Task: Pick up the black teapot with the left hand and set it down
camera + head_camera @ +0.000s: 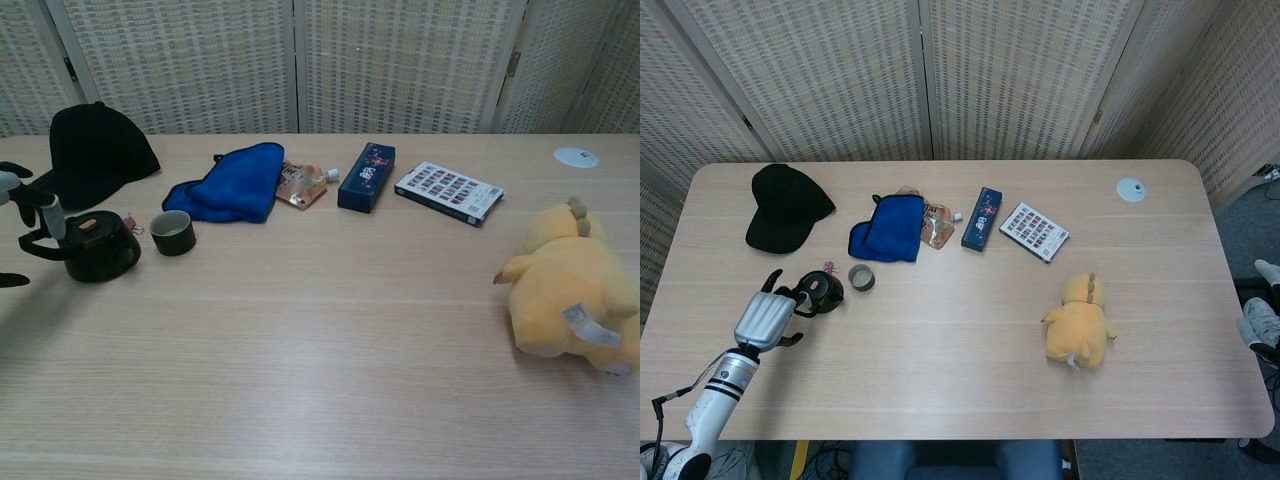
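The black teapot [823,290] [97,249] stands upright on the table at the left, its loop handle pointing left. My left hand [766,317] hovers just left of it, fingers spread, with fingertips [48,215] reaching over the handle. I cannot see the fingers closed around the handle. In the chest view only the fingertips of this hand show at the left edge. My right hand shows partly at the right edge of the head view.
A small dark cup [862,278] [173,232] stands right beside the teapot. Behind lie a black cap [785,207], a blue cloth [888,228], a snack packet [936,222], a dark blue box [983,218] and a card box [1034,231]. A yellow plush toy [1080,321] sits at the right.
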### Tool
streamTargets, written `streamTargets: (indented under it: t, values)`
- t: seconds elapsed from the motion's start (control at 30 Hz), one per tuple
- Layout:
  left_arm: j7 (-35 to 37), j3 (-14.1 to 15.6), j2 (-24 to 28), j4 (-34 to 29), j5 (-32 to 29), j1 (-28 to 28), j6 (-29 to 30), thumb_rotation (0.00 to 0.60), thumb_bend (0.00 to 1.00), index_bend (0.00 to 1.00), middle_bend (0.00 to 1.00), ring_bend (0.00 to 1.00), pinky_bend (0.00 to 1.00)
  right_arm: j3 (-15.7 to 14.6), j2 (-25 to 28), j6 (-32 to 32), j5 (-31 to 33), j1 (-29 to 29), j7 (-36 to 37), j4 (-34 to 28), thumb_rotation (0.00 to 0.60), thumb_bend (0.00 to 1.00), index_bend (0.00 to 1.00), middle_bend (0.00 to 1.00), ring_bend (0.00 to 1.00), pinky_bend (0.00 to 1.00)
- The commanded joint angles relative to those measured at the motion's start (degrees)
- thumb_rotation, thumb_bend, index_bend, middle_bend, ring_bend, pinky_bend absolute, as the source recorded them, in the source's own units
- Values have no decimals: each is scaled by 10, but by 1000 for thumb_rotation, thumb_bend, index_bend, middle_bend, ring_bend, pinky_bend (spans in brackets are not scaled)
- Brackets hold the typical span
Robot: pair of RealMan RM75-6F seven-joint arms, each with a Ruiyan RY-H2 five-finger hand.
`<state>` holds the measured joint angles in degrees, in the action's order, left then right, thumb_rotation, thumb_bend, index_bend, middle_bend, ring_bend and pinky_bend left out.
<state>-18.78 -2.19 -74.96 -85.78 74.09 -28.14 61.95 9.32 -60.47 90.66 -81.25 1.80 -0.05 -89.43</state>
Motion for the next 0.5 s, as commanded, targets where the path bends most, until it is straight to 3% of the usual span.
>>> streamTargets:
  t: [0.03,0.5]
  values:
    - [2,2,-2,4,8,-1,0,600,202,416,389,343,0,0,0,0,0,0,0,0,600,224,195,220,201,141]
    - [5,2,-18,28,18,-10,-15,600,202,422,398,344,0,0,2,2,4,-4,1,-1,600,224,195,220,201,141]
